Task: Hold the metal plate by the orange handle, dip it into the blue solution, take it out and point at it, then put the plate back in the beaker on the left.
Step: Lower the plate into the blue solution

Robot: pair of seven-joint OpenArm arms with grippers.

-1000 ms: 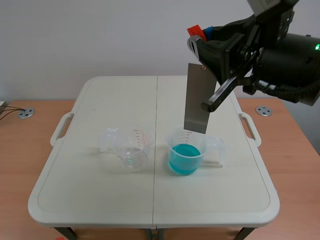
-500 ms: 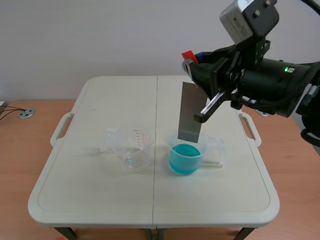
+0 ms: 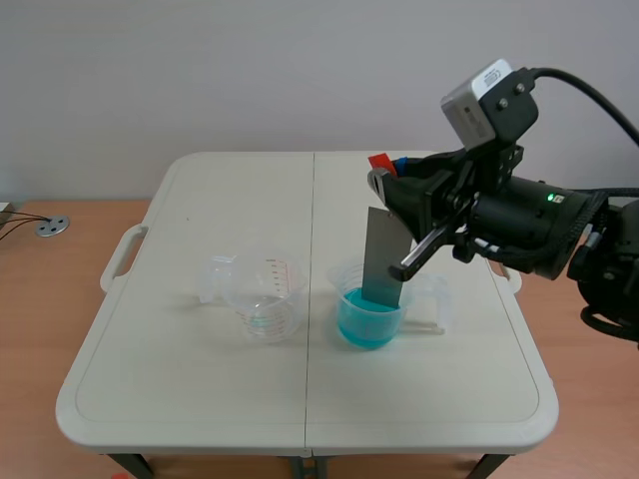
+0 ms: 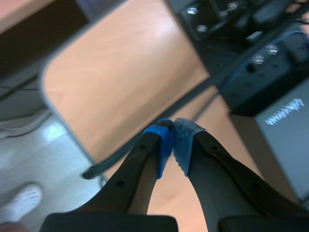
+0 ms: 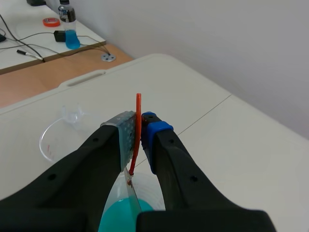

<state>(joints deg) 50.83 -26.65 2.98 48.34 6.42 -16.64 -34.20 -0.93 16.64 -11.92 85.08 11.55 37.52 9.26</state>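
A grey metal plate [image 3: 382, 255] hangs upright from its orange handle [image 3: 379, 162], and my right gripper [image 3: 387, 172] is shut on that handle. The plate's lower end is inside the beaker of blue solution [image 3: 369, 307], right of the table's centre seam. In the right wrist view the orange handle [image 5: 138, 129] is pinched between my fingers, with the blue solution [image 5: 123, 217] directly under the gripper. A clear beaker [image 3: 262, 292] with a little liquid stands to the left. My left gripper [image 4: 172, 145] is shut on nothing, off the table above a wooden desk top.
The white folding table [image 3: 190, 389] has carry handles on both sides. The blue beaker's handle [image 3: 435, 297] points right. Another white table [image 5: 34, 79] holds a small bottle of blue liquid [image 5: 69, 26] and cables, ahead of the right gripper.
My right arm has come down and slightly left, lowering the plate from above the blue beaker until its lower end is inside it.
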